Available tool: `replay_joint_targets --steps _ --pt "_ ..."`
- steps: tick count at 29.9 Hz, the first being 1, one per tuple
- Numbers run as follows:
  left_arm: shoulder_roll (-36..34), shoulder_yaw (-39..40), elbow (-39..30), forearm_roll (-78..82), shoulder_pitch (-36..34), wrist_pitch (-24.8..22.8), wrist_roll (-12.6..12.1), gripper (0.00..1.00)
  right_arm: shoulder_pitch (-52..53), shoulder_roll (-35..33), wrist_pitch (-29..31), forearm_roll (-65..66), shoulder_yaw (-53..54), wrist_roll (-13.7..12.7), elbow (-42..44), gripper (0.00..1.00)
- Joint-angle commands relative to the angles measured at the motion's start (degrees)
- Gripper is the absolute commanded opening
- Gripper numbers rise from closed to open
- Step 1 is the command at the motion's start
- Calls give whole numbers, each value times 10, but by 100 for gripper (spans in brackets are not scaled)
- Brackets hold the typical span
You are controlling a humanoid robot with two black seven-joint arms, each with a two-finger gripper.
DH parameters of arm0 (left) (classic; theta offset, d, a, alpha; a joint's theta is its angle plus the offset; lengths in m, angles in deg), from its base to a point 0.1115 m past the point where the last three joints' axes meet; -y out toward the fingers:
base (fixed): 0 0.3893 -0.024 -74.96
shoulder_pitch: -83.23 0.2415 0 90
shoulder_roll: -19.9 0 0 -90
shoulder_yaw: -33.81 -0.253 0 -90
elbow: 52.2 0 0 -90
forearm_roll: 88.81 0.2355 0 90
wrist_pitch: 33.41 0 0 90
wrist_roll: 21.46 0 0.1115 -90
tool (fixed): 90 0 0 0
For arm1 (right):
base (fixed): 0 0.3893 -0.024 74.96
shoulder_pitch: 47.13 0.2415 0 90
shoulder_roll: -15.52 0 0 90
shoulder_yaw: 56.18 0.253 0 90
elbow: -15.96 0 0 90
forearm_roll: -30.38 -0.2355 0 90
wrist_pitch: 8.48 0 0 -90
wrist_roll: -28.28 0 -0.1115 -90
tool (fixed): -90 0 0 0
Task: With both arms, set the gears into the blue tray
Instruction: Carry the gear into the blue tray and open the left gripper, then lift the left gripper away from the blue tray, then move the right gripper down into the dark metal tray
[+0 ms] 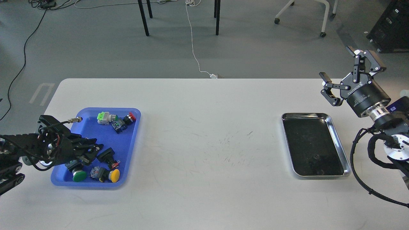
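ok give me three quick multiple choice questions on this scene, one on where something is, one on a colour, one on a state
1. Where is the left tool?
A. over the blue tray
B. over the silver tray
C. at the table's far edge

2. What colour is the cap of the push-button nearest the blue tray's front right corner?
A. white
B. yellow
C. purple

3. How is the right tool?
A. shut on a push-button
B. open, holding nothing
C. resting inside the silver tray

Answers:
1 A, its dark fingers sit above the blue tray's left part.
2 B, the cap there is yellow, beside a green one.
3 B, its fingers are spread wide in the air beyond the silver tray.
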Motion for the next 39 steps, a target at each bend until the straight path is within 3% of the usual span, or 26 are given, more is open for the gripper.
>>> replay_joint_targets --steps 1,7,12,15,18,24,26,30,33,39 --pt "-1 2 1 -24 -3 43 4 81 0 0 0 0 0 0 -1 97" --pt "-7 4 0 -158 -46 40 7 86 0 -47 3 3 -1 1 -22 98" --pt "-5 6 0 -416 -115 -39 5 89 17 -91 12 39 -1 0 -30 98" --pt "0 7 1 -602 -157 -73 0 94 32 -110 14 110 -1 0 -30 98" --pt "12 15 0 -767 -179 -77 2 97 58 -119 15 214 -6 -1 -21 98" --pt "82 120 7 -973 -194 -80 -9 98 128 -115 15 414 -33 -2 19 98" --pt "109 146 30 -1004 -192 -81 -20 98 161 -111 15 452 -66 -3 21 98" --pt "163 181 77 -1068 -187 -95 -20 98 255 -81 14 510 -167 -3 39 98" --pt "179 215 91 -1151 -178 -121 -22 98 324 -59 15 557 -269 -1 50 98" --pt "191 228 92 -1230 -166 -124 -17 98 406 -19 25 708 -474 6 45 99"
